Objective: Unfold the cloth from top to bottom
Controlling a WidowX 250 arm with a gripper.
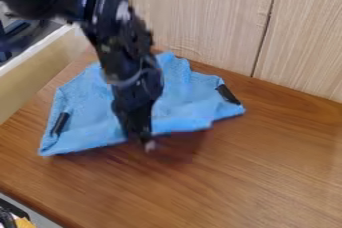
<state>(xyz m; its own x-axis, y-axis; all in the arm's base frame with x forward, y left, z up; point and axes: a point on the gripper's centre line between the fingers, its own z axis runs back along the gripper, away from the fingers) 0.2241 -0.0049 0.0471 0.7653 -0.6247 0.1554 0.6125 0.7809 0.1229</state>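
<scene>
Where pale wood-grain panels (pixel 200 17) back your brown counter (pixel 267 172), you can't tell whether the end effector (pixel 147 143) grips the blue cloth (pixel 87 107).

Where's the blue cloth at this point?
In the camera view, the blue cloth lies on the wooden tabletop, left of centre, partly beneath the arm and in front of the pale wood panels.

One black robot arm (pixel 120 37), one gripper (pixel 146 143) and one blue cloth (pixel 87 109) are pictured on one wooden tabletop (pixel 267 172). Two black strips (pixel 60 123), two pale wall panels (pixel 200 22) and one light wooden board (pixel 40 74) are also seen.
</scene>
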